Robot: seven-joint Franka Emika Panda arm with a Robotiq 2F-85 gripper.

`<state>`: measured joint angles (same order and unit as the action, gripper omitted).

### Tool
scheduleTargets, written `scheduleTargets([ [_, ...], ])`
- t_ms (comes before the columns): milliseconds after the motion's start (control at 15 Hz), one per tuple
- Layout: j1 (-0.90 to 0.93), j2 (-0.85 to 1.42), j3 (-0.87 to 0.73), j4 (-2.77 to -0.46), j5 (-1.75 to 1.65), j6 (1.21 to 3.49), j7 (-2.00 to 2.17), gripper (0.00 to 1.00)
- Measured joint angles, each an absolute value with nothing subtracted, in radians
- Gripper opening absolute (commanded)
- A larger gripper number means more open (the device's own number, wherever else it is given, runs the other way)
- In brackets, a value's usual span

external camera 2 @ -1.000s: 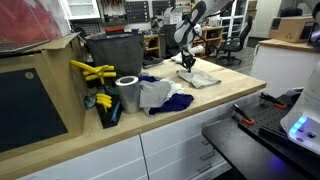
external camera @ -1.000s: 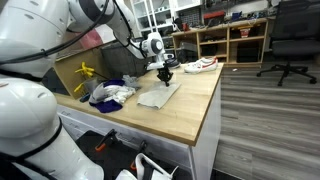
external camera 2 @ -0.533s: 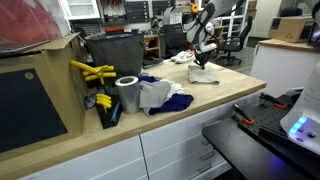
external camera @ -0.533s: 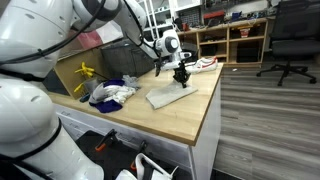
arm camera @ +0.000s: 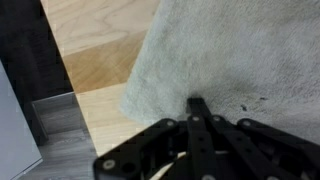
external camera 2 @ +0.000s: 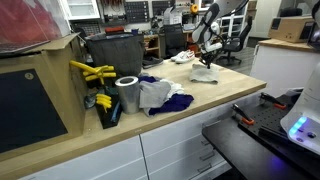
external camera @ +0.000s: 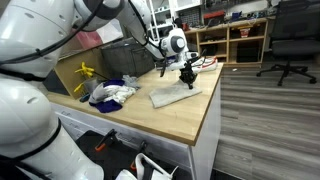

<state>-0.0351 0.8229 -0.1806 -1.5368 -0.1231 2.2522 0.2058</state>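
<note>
A flat grey cloth (external camera: 172, 97) lies on the light wooden bench top (external camera: 150, 118), close to its right-hand edge; it also shows as a small grey patch of cloth (external camera 2: 205, 77). My gripper (external camera: 187, 78) stands upright over the cloth's far end and is shut, pinching a small pucker of the fabric. In the wrist view the black fingers (arm camera: 197, 106) meet in one closed tip pressed into the grey cloth (arm camera: 235, 50), with bare wood (arm camera: 105, 50) to the left and the bench edge beyond it. My gripper (external camera 2: 205, 64) hangs low over the cloth.
A heap of white and blue cloths (external camera: 110, 93) lies at the bench's left; the heap (external camera 2: 160, 96) sits beside a metal cylinder (external camera 2: 127, 93) and yellow tools (external camera 2: 92, 72). A black bin (external camera 2: 115, 50) stands behind. A white shoe (external camera: 203, 65) lies at the far end. An office chair (external camera: 290, 40) stands on the floor.
The gripper has travelled toward the bench's right-hand edge and the grey cloth has slid along with it. The heap of cloths has stayed put.
</note>
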Motion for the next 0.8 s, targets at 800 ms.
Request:
scheduleTargets([
  [800,0.079,0.7,-0.157,-1.687,-0.152,2.247,0.228,0.0],
])
